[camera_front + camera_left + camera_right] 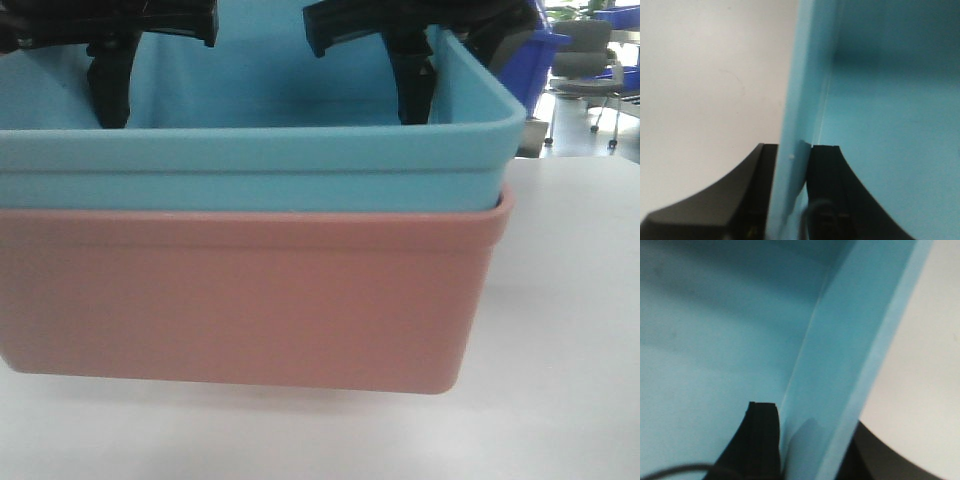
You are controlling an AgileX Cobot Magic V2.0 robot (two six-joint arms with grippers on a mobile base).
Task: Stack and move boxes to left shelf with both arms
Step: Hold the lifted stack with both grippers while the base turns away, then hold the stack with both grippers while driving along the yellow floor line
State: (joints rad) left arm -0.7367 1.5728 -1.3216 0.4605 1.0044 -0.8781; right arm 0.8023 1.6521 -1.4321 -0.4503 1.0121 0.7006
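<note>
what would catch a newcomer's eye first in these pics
The light blue bin nested inside the salmon pink bin fills the front view, against the white tabletop. In the wrist views the left gripper and right gripper each pinch a side wall of the blue one, a finger on either face.

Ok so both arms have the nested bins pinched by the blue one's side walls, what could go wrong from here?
1. The left gripper and right gripper have their jaws closed only on the blue bin. The pink bin is merely nested underneath, so it could slide off during the carry.
2. The walls are thin, smooth plastic. If the arms move unevenly, the stack may tilt or slip through the jaws.
</note>
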